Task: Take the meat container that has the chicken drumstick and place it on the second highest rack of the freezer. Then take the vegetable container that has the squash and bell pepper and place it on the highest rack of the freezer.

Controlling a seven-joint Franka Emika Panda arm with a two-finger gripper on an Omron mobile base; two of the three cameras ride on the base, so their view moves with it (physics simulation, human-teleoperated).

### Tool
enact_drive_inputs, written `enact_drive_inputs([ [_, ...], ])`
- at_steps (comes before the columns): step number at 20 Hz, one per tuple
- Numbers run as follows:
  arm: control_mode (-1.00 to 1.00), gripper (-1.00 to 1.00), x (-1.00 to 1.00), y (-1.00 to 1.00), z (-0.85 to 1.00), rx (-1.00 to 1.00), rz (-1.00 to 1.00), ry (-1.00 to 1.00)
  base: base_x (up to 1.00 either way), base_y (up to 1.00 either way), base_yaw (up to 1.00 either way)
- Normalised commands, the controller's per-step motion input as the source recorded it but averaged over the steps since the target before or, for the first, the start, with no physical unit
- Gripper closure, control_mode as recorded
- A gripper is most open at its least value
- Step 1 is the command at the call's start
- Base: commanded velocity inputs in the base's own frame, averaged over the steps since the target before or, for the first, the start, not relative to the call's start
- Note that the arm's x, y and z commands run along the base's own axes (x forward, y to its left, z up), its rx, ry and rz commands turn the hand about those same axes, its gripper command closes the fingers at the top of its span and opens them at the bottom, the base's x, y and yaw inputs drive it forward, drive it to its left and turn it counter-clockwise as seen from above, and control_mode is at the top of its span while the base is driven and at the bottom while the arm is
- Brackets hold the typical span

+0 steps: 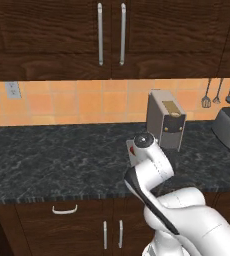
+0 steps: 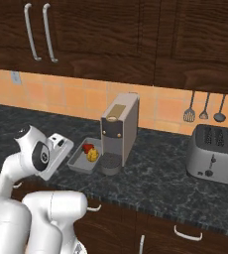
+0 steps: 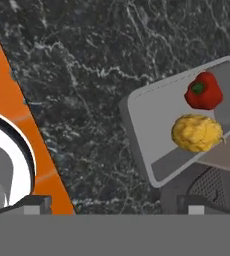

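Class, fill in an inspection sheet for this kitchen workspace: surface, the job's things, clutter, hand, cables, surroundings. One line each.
Surface: dark marbled counter.
Job's things: vegetable container on the counter beside the coffee machine, holding the bell pepper and squash.
Clutter: toaster to the right.
Hand: hand hangs above the counter near the container, open, holding nothing.
Cables: nothing seen.
Surroundings: dark wood cabinets, orange tiled backsplash with a wall outlet, hanging utensils.
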Motion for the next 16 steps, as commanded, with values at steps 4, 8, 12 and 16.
enact_drive_inputs([
  [4,-1.0,-1.0,0.52,0.03,-0.28,0.0,0.0,0.12,0.0,0.0,0.0],
  [8,-1.0,-1.0,0.33,0.01,-0.47,0.0,0.0,0.11,0.0,0.0,0.0],
  [12,-1.0,-1.0,0.34,0.0,-0.52,0.0,0.0,0.04,0.0,0.0,0.0],
  [16,-1.0,-1.0,0.39,0.0,-0.56,0.0,0.0,0.04,0.0,0.0,0.0],
])
